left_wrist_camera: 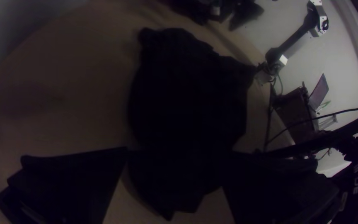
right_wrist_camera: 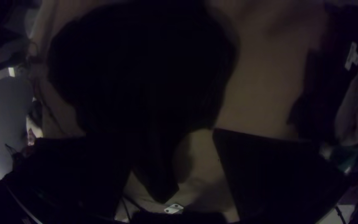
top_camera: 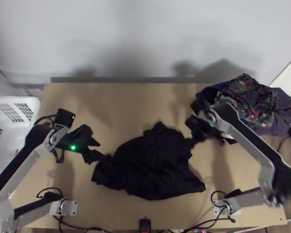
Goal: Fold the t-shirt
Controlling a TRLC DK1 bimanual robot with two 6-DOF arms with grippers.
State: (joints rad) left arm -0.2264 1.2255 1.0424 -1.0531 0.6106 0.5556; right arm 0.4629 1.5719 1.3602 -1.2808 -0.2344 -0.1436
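Note:
A black t-shirt (top_camera: 153, 165) lies bunched and wrinkled on the table, with a narrower part toward the left and a pointed corner at lower right. At its left end, my left gripper (top_camera: 101, 151) stands open in the top view. My right gripper (top_camera: 189, 136) is beside the shirt's upper right edge. Dark cloth of the t-shirt (left_wrist_camera: 187, 95) runs between the spread fingers of my left gripper (left_wrist_camera: 175, 166) in the left wrist view. In the right wrist view, a strip of the t-shirt (right_wrist_camera: 146, 74) extends between the parted fingers of my right gripper (right_wrist_camera: 173, 143).
A heap of patterned and purple clothes (top_camera: 258, 101) rests at the table's back right corner. Beyond the left edge stands a white plastic basket (top_camera: 29, 103). The wooden table (top_camera: 118, 105) is bare behind the shirt. Cables run along the near edge.

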